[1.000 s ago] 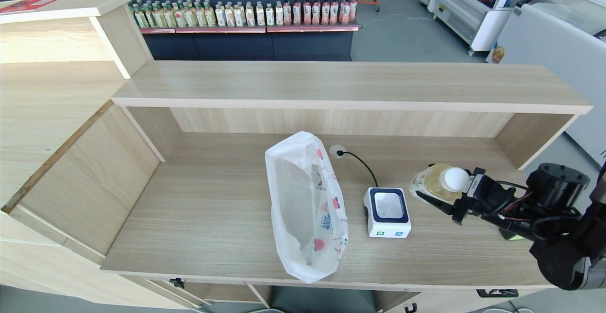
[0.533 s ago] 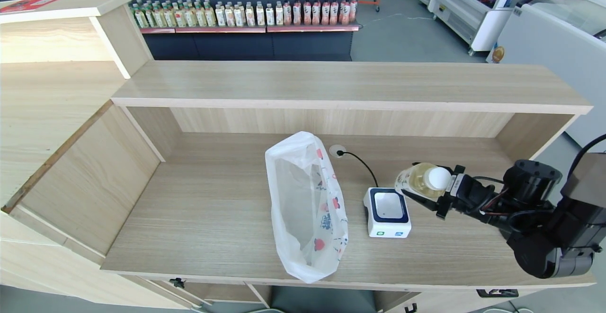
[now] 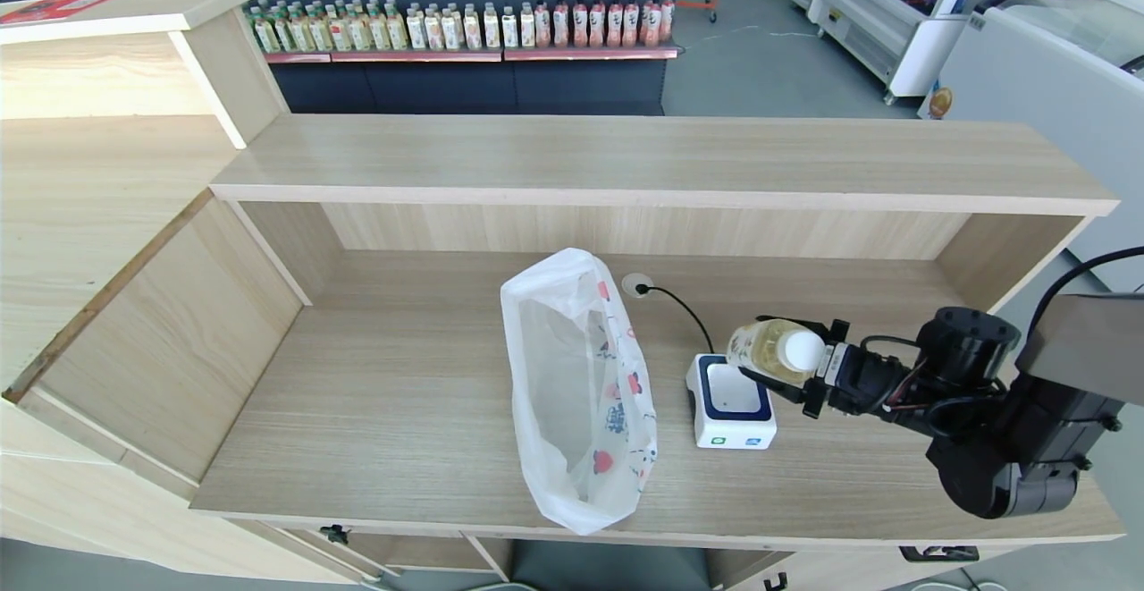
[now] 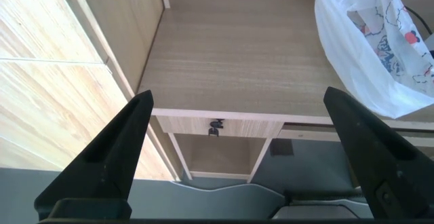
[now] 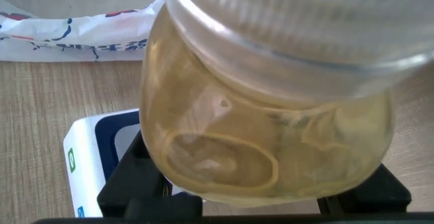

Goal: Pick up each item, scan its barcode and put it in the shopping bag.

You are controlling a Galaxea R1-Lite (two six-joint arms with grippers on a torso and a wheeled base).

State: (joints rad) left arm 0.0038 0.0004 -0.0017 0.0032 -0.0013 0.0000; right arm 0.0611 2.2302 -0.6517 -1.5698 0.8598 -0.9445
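Head view first: right of centre in the frame, the right gripper (image 3: pixel 770 354) is clamped on the bottle (image 3: pixel 758 344). The bottle holds yellowish liquid and is tipped on its side, white cap toward the wrist, held over the scanner (image 3: pixel 731 401) at its upper right corner. The shopping bag (image 3: pixel 576 385) stands open at centre frame, just left of the scanner, on the counter (image 3: pixel 384 394).

Left wrist view: the left gripper (image 4: pixel 234 163) hangs off the counter's front edge, fingers spread wide apart, with the bag (image 4: pixel 373 47) nearby.

Right wrist view: the bottle (image 5: pixel 271 115) is seen close up between dark fingers, with the scanner (image 5: pixel 91 156) beneath and the bag (image 5: pixel 74 30) beyond.
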